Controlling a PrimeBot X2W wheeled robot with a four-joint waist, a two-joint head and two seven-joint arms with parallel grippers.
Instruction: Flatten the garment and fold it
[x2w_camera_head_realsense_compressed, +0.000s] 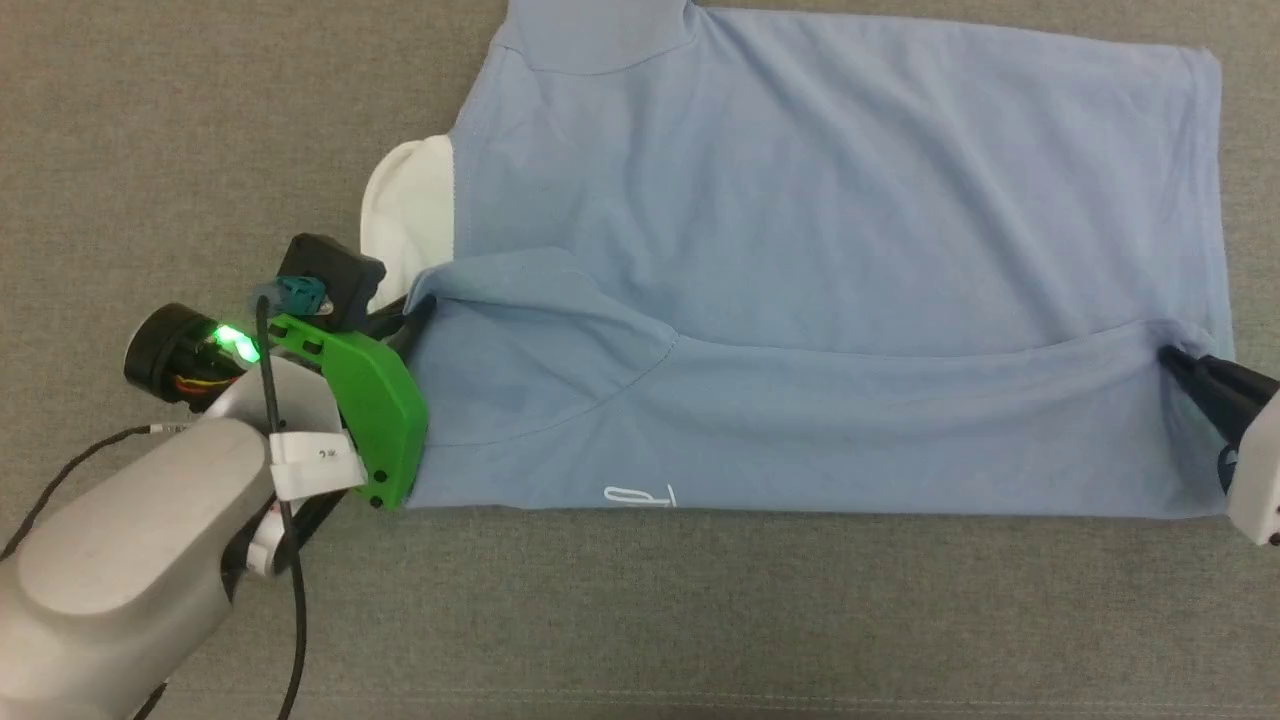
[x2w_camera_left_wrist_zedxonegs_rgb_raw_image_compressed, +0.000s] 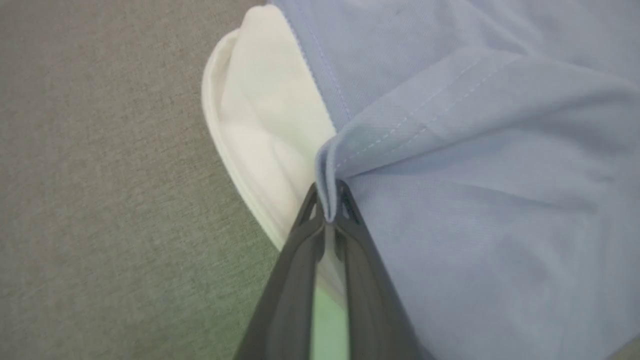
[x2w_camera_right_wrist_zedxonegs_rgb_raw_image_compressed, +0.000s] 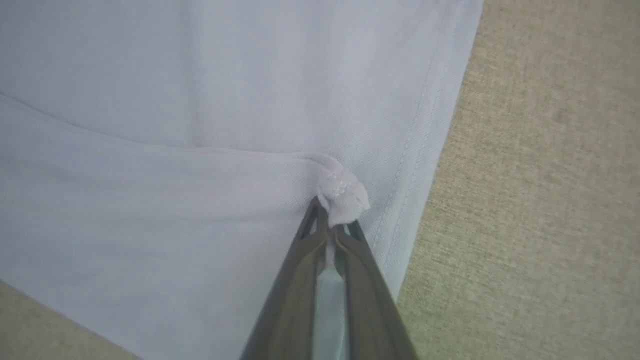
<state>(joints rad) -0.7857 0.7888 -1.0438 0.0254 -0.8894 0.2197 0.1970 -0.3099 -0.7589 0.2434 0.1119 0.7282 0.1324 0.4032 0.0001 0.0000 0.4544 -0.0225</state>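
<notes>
Fabric is pinched at both ends of one long fold. The garment (x2w_camera_head_realsense_compressed: 800, 180) lies spread sideways across the grey tabletop (x2w_camera_head_realsense_compressed: 150, 100), filling the middle and right of the head view. Its white collar (x2w_camera_head_realsense_compressed: 405, 210) pokes out at centre left and its hem runs down the right edge. The lower strip of the shirt is doubled over onto the body, so the white cursive logo (x2w_camera_head_realsense_compressed: 640, 495) sits right on the crease at the bottom edge.

The left hand (x2w_camera_left_wrist_zedxonegs_rgb_raw_image_compressed: 327, 202) has its fingers pressed together on a stitched blue edge just beside the collar, apparently the sleeve or shoulder end of the flap. The right hand (x2w_camera_right_wrist_zedxonegs_rgb_raw_image_compressed: 332, 217) nips a small bunch of cloth near the hem corner at the right. I judge the arms are set wide apart so that the two ends of the same flap can be carried as one straight line.

Between the two grips the flap's edge sags in a shallow curve, and a diagonal crease runs from the left grip. The layer would probably need tension before being laid down. The step in hand looks like a lengthwise fold, nearly finished.
</notes>
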